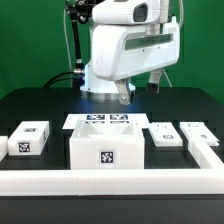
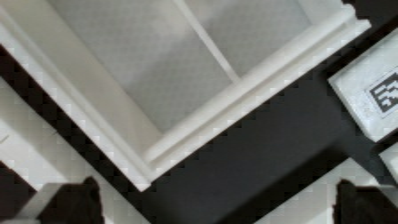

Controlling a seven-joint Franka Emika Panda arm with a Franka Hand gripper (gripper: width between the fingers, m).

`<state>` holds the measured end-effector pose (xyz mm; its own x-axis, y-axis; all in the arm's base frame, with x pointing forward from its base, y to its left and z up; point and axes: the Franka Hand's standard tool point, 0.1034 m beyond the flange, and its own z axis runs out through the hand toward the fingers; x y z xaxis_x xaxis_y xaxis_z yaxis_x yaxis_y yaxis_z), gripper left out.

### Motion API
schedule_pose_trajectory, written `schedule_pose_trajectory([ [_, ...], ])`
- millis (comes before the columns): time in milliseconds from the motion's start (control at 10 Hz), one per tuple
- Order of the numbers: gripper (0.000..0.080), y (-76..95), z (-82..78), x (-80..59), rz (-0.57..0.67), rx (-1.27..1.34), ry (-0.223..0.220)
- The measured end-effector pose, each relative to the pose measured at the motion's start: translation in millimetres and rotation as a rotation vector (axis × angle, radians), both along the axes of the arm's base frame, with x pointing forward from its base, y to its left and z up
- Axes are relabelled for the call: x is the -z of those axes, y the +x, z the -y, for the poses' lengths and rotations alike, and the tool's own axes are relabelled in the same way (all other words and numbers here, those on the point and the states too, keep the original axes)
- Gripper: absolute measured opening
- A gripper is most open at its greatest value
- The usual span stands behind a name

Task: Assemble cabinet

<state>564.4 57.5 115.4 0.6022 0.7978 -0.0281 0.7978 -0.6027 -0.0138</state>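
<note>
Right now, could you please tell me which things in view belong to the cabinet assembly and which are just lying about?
Job: cabinet shell; tagged block on the exterior view's left; inner block on its right; outer block there.
Lying about: marker board; long white rail.

Cabinet (image 2: 160, 70) cropped by wrist view edges; tag (image 2: 379, 92) cut off.

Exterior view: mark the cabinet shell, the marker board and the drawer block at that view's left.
cabinet shell (image 1: 107, 155), exterior view, front wall at its tag.
marker board (image 1: 100, 119), exterior view, tagged top face.
drawer block (image 1: 26, 144), exterior view, at its left, tagged front face.
</note>
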Motion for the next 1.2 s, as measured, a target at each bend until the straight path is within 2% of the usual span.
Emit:
schedule_pose_trajectory([
  [400,0.0650,-0.8,0.4,0.8,0.000,-0.001,0.000],
  [500,0.0650,-9.2,4.7,5.7,0.012,-0.025,0.004],
  [700,0.0650,-43.9,16.8,10.9,0.026,-0.074,0.004],
  [800,0.0650,-52.7,17.5,13.9,0.058,-0.102,0.009],
  [1000,0.0650,-55.2,18.4,15.5,0.064,-0.140,0.009],
  [1200,0.0650,-55.5,18.4,17.0,0.065,-0.290,0.006],
])
